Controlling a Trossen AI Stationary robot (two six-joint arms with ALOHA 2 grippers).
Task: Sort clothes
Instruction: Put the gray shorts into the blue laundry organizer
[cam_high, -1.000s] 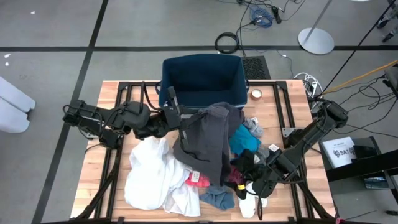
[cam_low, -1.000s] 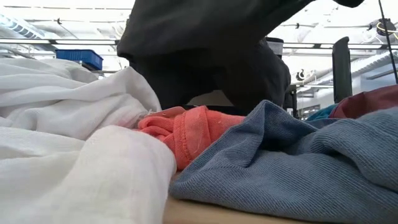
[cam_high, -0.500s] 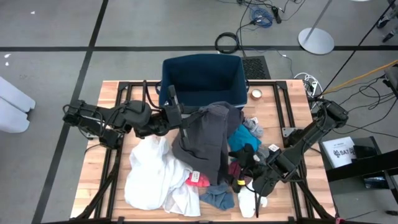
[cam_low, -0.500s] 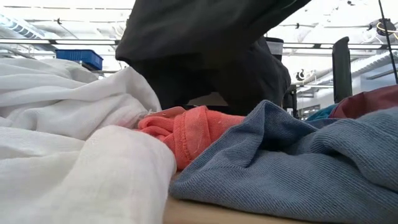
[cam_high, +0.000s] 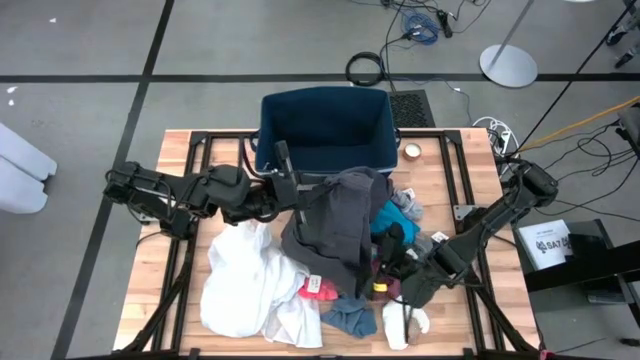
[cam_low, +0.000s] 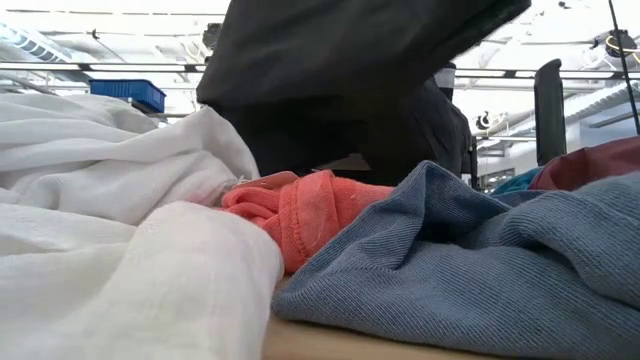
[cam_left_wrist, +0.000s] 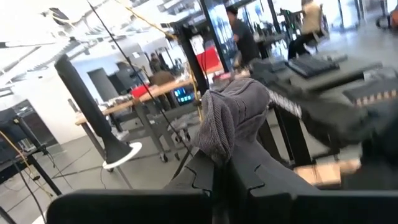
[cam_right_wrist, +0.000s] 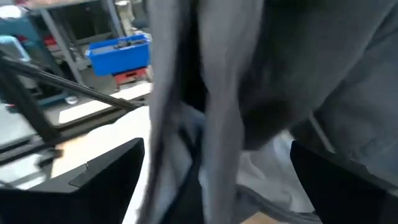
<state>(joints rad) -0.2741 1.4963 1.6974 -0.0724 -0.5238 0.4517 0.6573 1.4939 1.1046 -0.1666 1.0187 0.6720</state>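
A large dark grey garment (cam_high: 335, 225) hangs from my left gripper (cam_high: 300, 190), which is shut on it above the table's middle, just in front of the navy bin (cam_high: 325, 130). Its lower part drapes onto the pile of clothes. In the low view the garment (cam_low: 350, 90) hangs behind a red piece (cam_low: 300, 215), a blue-grey piece (cam_low: 470, 260) and a white garment (cam_low: 110, 220). My right gripper (cam_high: 392, 262) stands open close to the hanging garment's right side. In the right wrist view the grey folds (cam_right_wrist: 249, 81) fill the space ahead of its fingers. My left gripper pinches a bunched fold of the dark grey garment (cam_left_wrist: 233, 118) between its two fingers, near the garment's top. The fingers (cam_left_wrist: 261, 171) lie about level and come from the table's left. The garment hangs slack below them, its lower end on the pile.
A white garment (cam_high: 245, 280) lies at the near left. A teal piece (cam_high: 395, 225), a red piece (cam_high: 318, 288), a blue-grey piece (cam_high: 350, 320) and a white sock (cam_high: 400, 322) lie near the right gripper. A small round thing (cam_high: 412, 152) sits right of the bin.
My right gripper has moved toward the far edge and left, toward the hanging dark grey garment, and has tipped up closer to level, staying open. The hanging garment has swung a little to the right.
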